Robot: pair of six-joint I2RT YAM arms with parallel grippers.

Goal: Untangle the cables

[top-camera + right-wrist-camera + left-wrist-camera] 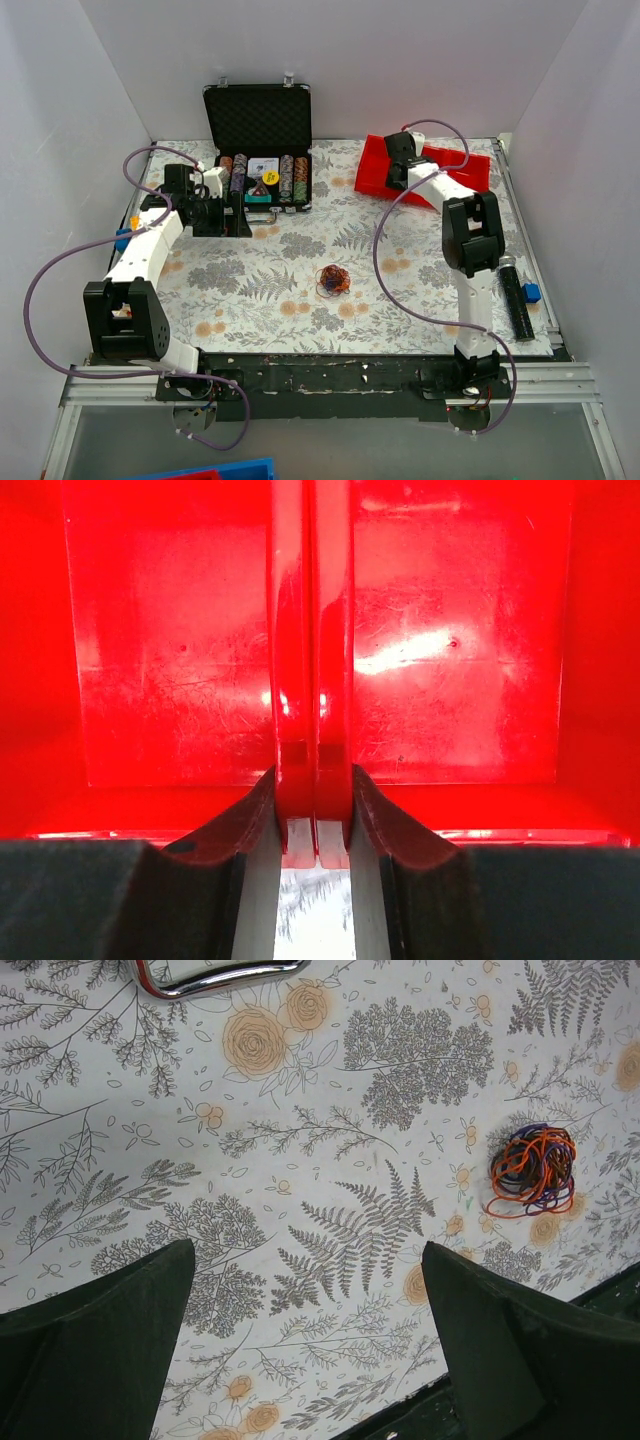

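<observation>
The cables [333, 281] are a small orange-red clump with purple and dark strands, lying loose near the middle of the flowered table. They also show in the left wrist view [533, 1170], at the upper right. My left gripper [228, 212] hovers at the back left beside the chip case; in its wrist view it [308, 1250] is wide open and empty above the cloth, well left of the clump. My right gripper [398, 170] is at the back right, far from the cables. In its wrist view it [313, 780] is shut on two adjoining upright walls of the red bins [312, 680].
An open black case [258, 115] with poker chips stands at the back left; its chrome handle [215, 975] shows in the left wrist view. The red bins [470, 165] lie at the back right. A black cylinder [515, 295] with a blue piece [531, 293] lies at the right edge.
</observation>
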